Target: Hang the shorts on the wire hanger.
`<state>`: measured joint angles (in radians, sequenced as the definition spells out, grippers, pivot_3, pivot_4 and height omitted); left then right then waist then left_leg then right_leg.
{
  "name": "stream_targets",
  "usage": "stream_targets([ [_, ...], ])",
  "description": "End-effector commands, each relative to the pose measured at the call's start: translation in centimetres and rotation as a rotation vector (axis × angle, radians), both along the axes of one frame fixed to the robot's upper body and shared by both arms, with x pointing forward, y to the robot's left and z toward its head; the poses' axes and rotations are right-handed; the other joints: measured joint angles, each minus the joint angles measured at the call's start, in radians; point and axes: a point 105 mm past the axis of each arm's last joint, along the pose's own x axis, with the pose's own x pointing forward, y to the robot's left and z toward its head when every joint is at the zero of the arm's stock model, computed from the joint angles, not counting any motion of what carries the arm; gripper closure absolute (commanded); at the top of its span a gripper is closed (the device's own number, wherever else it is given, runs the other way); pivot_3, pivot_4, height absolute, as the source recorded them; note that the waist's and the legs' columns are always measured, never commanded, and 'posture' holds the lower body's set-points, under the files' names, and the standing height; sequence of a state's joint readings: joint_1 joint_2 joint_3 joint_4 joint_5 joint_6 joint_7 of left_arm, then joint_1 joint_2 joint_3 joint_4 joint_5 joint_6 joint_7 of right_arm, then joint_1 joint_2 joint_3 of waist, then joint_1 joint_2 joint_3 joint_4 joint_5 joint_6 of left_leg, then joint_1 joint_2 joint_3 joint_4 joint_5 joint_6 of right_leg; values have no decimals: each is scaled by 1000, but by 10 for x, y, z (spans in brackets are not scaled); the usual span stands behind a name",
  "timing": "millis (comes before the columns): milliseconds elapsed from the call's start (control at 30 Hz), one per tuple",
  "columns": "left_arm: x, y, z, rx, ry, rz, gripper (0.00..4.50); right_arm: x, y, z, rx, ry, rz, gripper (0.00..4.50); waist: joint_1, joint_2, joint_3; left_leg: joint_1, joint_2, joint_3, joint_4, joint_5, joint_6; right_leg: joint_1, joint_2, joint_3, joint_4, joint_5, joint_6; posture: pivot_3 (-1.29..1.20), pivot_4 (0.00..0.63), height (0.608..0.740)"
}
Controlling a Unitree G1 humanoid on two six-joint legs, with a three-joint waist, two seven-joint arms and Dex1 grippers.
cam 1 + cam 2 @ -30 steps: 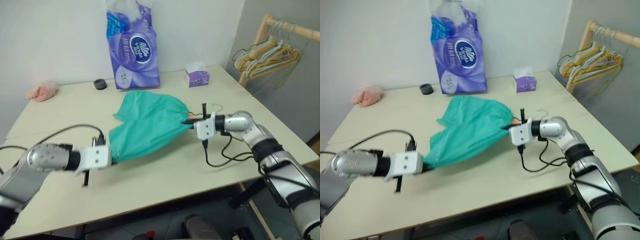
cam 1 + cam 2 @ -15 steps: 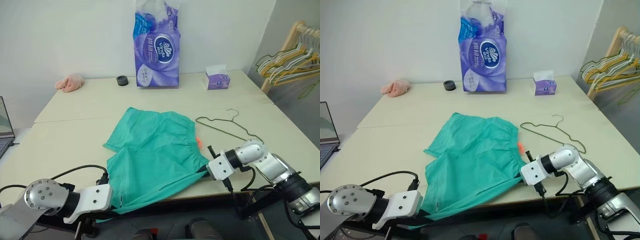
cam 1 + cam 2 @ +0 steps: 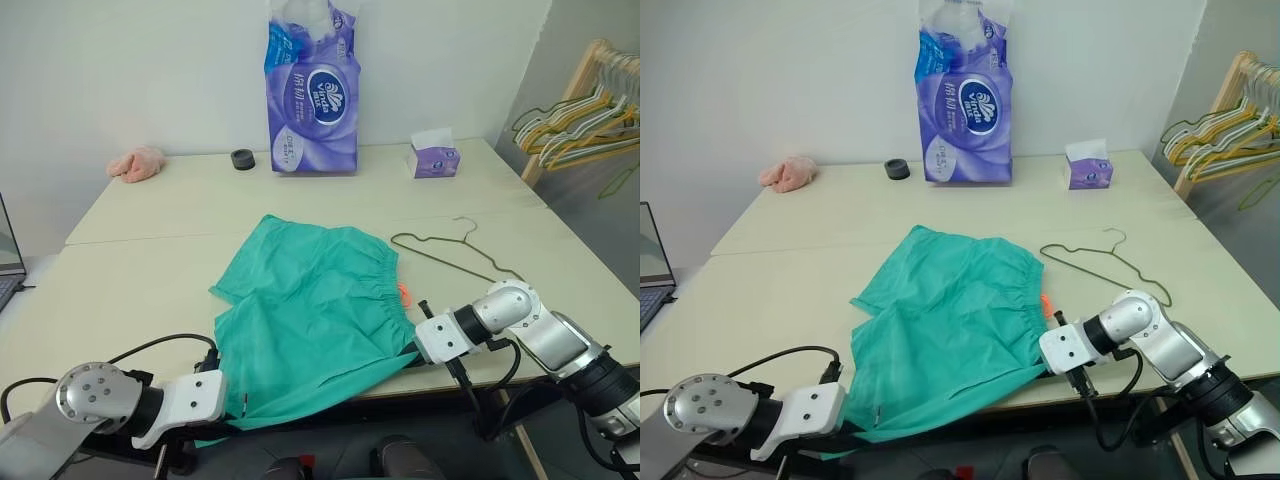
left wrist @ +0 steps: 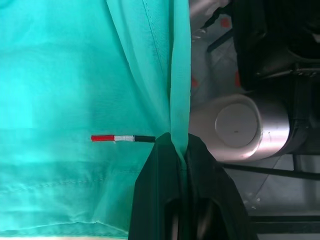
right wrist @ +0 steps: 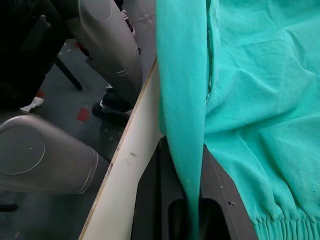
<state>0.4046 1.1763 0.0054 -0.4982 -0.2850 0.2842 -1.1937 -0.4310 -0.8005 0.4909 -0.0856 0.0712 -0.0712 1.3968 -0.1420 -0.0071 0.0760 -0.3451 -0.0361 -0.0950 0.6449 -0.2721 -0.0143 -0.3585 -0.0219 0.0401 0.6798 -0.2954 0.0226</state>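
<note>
I dragged shorts (image 3: 310,310) back to bench (image 3: 130,270) front edge; both tools, left tool (image 4: 180,150) and right tool (image 5: 182,165), clamped on fabric; wire hanger (image 3: 455,250) untouched, hanging undone.

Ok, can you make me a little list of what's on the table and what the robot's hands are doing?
shorts: teal, spread flat, near edge hanging off the table
wire hanger: flat on table, right of shorts, not touching them
left hand: pinching shorts' hem
right hand: pinching a fold of shorts
at the back: purple tissue pack, small tissue box, pink cloth
</note>
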Motion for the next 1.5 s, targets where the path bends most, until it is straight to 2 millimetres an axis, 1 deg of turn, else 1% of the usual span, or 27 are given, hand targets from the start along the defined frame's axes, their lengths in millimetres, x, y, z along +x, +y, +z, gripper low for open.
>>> stream_targets([
  [33, -2, -8, 6, -32, 11, 0, 3544, -6, 1, 17, 20, -9, 41, 3199, 1, 0, 1, 0, 0, 0, 0, 0, 0, 0, 0, 0, 0, 0, 0, -180, 27, 740],
  [67, -3, -8, 6, -32, 13, 2, 3295, -9, 2, 19, 25, 2, 50, 2916, 2, 0, 1, 0, 0, 0, 0, 0, 0, 0, 0, -1, 0, 0, 0, -180, 28, 740],
  [133, -6, -9, 6, -34, 25, -2, 2654, -14, 5, 24, 46, 29, 65, 2174, 2, -1, 2, 0, 0, -1, 0, 0, 0, 0, 0, -1, 0, 0, 0, -178, 29, 740],
  [267, -10, -15, 9, -60, 41, 0, 1500, -27, 15, 41, 121, 122, 72, 844, 2, -1, 4, 0, 1, -1, 0, 0, 0, 0, 0, -1, 0, 0, 0, -175, 30, 740],
  [333, -10, -19, 14, -94, 40, 13, 893, -30, 23, 60, 219, 207, 35, 173, 3, -2, 5, 0, 1, -1, 0, 0, 0, 0, 0, -1, 0, 0, 0, -173, 31, 740],
  [367, -8, -22, 19, -124, 37, 27, 635, -27, 27, 73, 287, 252, 0, 0, 3, -2, 5, 0, 1, -1, 0, 0, 0, 0, 0, -1, 0, 0, 0, -172, 31, 740],
  [400, -6, -26, 25, -163, 35, 47, 337, -22, 30, 85, 347, 282, -38, 0, 2, -2, 5, 0, 1, -1, 0, 0, 0, 0, 0, -1, 0, 0, 0, -170, 31, 740],
  [433, 0, -29, 32, -206, 17, 74, 20, -10, 32, 99, 423, 292, -100, 0, 1, -2, 6, 0, 1, -1, 0, 0, 0, 0, 0, -1, 0, 0, 0, -169, 30, 740],
  [500, 8, -32, 40, -259, -8, 110, 20, 7, 32, 116, 519, 292, -185, 0, 3, -1, 6, 0, 1, -1, 1, 0, 0, 0, 0, -1, 0, 0, 0, -169, 30, 740],
  [567, 33, -41, 60, -384, -127, 195, 20, 41, 23, 135, 670, 250, -362, 0, 4, -1, 5, 0, 1, -2, 0, 0, -1, 0, 0, -2, 0, 1, 1, -169, 29, 740],
  [600, 44, -43, 68, -429, -180, 229, 20, 55, 16, 141, 728, 239, -441, 0, 7, -2, 5, 0, 1, -2, 1, 0, -1, 1, 0, -2, 0, 1, 0, -169, 29, 740],
  [700, 64, -47, 81, -487, -272, 299, 20, 76, 0, 145, 797, 215, -567, 0, 15, -2, 5, -2, 0, -3, 1, 0, -1, 0, 0, -2, -1, 1, 2, -166, 29, 740],
  [733, 69, -47, 84, -498, -290, 320, 20, 80, -4, 145, 807, 207, -592, 0, 16, -2, 5, -3, -1, -3, 1, 0, -1, 0, 0, -2, -2, 1, 2, -166, 29, 740],
  [767, 84, -49, 94, -534, -351, 370, 20, 100, -24, 138, 803, 140, -729, 0, 16, -2, 5, -3, -1, -2, 0, 0, -1, 0, 0, -1, -2, 1, 2, -171, 29, 740],
  [800, 95, -50, 102, -560, -390, 403, 20, 112, -40, 132, 794, 90, -823, 0, 19, -2, 5, -3, -1, -1, 0, -1, -2, -1, 0, 0, -2, 1, 2, -171, 29, 740],
  [833, 105, -51, 109, -593, -408, 439, 20, 126, -60, 126, 783, 27, -931, 0, 22, -3, 5, -3, -2, -1, 1, -1, -2, -1, -1, 0, -2, 1, 2, -171, 29, 740],
  [867, 111, -54, 116, -612, -425, 446, 20, 134, -78, 119, 765, 3, -1014, 0, 23, -3, 5, -4, -2, -1, 1, -1, -2, -1, -1, 0, -2, 1, 2, -176, 29, 740],
  [900, 114, -56, 118, -617, -423, 444, 20, 142, -94, 113, 746, -38, -1090, 0, 24, -3, 5, -4, -2, 0, 1, -1, -2, -1, -1, 0, -3, 2, 3, -176, 29, 740],
  [1000, 121, -61, 123, -612, -420, 417, 20, 166, -149, 91, 601, -212, -1376, 0, 13, -3, 4, -4, -3, 5, 0, -1, -2, -2, -1, 4, -3, 4, 0, -192, 28, 740],
  [1033, 123, -64, 123, -606, -416, 402, 20, 169, -162, 86, 560, -257, -1416, 0, 4, -3, 4, -4, -3, 6, 0, -1, -2, -2, -1, 5, -3, 4, 0, -192, 28, 740],
  [1067, 124, -66, 124, -604, -410, 389, 20, 171, -169, 81, 525, -285, -1434, 0, -1, -3, 4, -4, -3, 8, 0, -1, -2, -3, -1, 6, -2, 4, 0, -203, 28, 740],
  [1167, 123, -73, 124, -609, -382, 344, 20, 170, -185, 59, 424, -228, -1471, 0, -23, -3, 4, -5, -3, 10, 0, -1, -2, -5, -1, 8, -2, 4, 0, -208, 27, 740],
  [1267, 123, -77, 125, -617, -360, 316, 20, 173, -200, 49, 398, -199, -1587, 0, -56, -3, 4, -5, -2, 12, 0, -1, -2, -5, -1, 10, -2, 4, 0, -216, 26, 740],
  [1367, 123, -81, 125, -620, -344, 292, 20, 173, -203, 37, 334, -172, -1622, 0, -79, -3, 4, -4, -2, 12, 0, -1, -2, -5, 0, 11, -1, 4, 0, -220, 26, 740],
  [1500, 123, -83, 123, -606, -341, 263, 20, 169, -206, 19, 228, -139, -1658, 0, -97, -3, 4, -4, -2, 13, 1, -1, -2, -5, 0, 12, -1, 4, 1, -221, 26, 740],
])
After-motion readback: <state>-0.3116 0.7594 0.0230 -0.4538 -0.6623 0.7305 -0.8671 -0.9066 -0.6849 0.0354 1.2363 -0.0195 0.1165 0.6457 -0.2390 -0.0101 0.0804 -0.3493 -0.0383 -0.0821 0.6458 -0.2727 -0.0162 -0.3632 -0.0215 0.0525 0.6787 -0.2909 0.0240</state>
